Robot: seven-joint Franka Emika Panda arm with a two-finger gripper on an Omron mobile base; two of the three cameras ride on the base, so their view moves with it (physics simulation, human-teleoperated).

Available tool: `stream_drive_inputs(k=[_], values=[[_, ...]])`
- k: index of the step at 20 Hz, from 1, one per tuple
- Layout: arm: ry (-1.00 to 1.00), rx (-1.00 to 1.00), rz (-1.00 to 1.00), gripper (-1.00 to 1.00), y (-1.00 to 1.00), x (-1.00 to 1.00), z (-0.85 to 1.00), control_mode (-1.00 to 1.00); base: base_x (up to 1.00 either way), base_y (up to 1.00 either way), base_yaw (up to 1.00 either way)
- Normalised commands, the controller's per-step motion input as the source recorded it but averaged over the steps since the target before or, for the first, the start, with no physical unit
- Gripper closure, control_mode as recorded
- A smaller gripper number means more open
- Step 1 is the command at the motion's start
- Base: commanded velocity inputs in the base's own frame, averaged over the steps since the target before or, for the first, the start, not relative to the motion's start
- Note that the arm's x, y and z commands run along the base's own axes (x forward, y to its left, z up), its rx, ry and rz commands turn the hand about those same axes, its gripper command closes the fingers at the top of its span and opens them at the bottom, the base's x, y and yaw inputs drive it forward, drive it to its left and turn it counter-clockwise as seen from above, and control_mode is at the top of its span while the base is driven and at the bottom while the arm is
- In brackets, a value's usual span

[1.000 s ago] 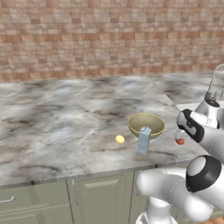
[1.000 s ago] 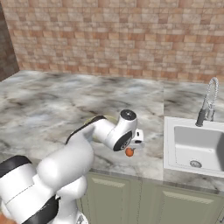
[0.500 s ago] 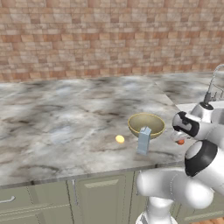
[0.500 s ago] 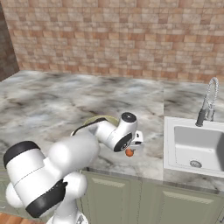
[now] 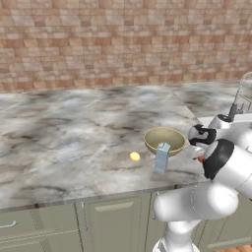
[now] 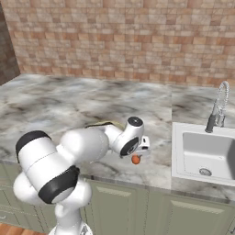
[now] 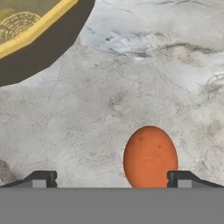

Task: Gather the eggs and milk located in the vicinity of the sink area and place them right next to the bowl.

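On the veined marble bench (image 7: 144,65), a smooth oval egg (image 7: 150,156) is straddled by the wide-spread pincer (image 7: 113,178), beside the round bowl (image 7: 30,30).

A small yellow ball (image 5: 135,156) lies on the marble counter (image 5: 74,128) below a brick wall (image 5: 123,39).

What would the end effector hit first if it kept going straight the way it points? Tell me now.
Probably the marbled grey countertop. The open end effector points down at it, and the small orange-brown oval egg lies just inside one fingertip, so that tip might graze the egg. Depth is unclear.
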Motion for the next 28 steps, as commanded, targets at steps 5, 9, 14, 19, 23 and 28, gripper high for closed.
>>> stream_drive_inputs(k=[5,9,14,19,23,28], values=[[0.01,0.00,0.01,-1.00,-0.16,0.20,0.00,-1.00,0.00,0.00,0.00],[0.00,0.00,0.01,-1.00,-0.14,0.08,-0.01,-1.00,0.00,0.00,0.00],[0.01,-0.01,0.01,-1.00,0.00,0.01,-0.24,-1.00,0.00,0.00,0.00],[0.06,-0.03,0.00,-1.00,0.00,0.00,-0.40,-1.00,0.00,0.00,0.00],[0.00,0.00,0.00,-1.00,0.00,0.00,-0.24,-1.00,0.00,0.00,0.00],[0.01,0.00,0.00,1.00,0.00,0.06,-0.18,-1.00,0.00,0.00,0.00]])
